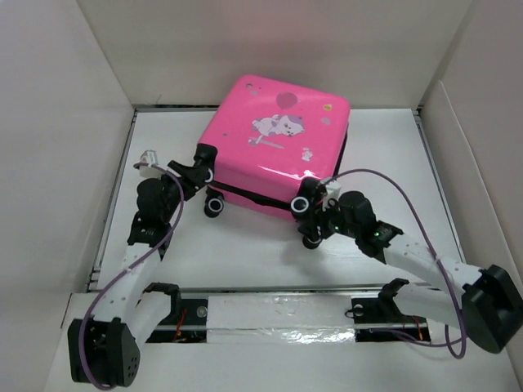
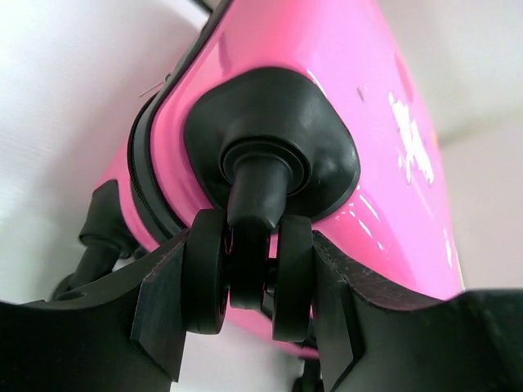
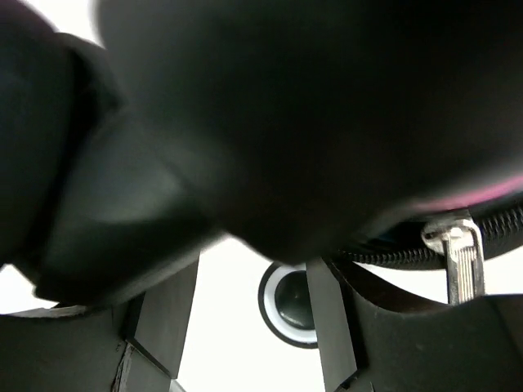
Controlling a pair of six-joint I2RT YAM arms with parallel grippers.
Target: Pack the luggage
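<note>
The luggage (image 1: 278, 135) is lying flat, print up, on the surface (image 1: 245, 253). The left tool (image 2: 249, 284) is pinching a corner wheel (image 2: 206, 273). The right tool (image 3: 252, 327) is sitting near another wheel (image 3: 292, 304), its tips hidden by a dark blur. Its grip is empty.

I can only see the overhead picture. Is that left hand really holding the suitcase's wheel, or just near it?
Observer: Holding it. Its own camera shows the left hand pinching the suitcase's twin wheel from both sides.
Operator: And the right hand?
Observer: The right hand is open, with nothing between its fingers; a second wheel shows beyond the gap.
Operator: Anything else there?
Observer: A silver zip pull hangs on the zip beside that hand.
</note>
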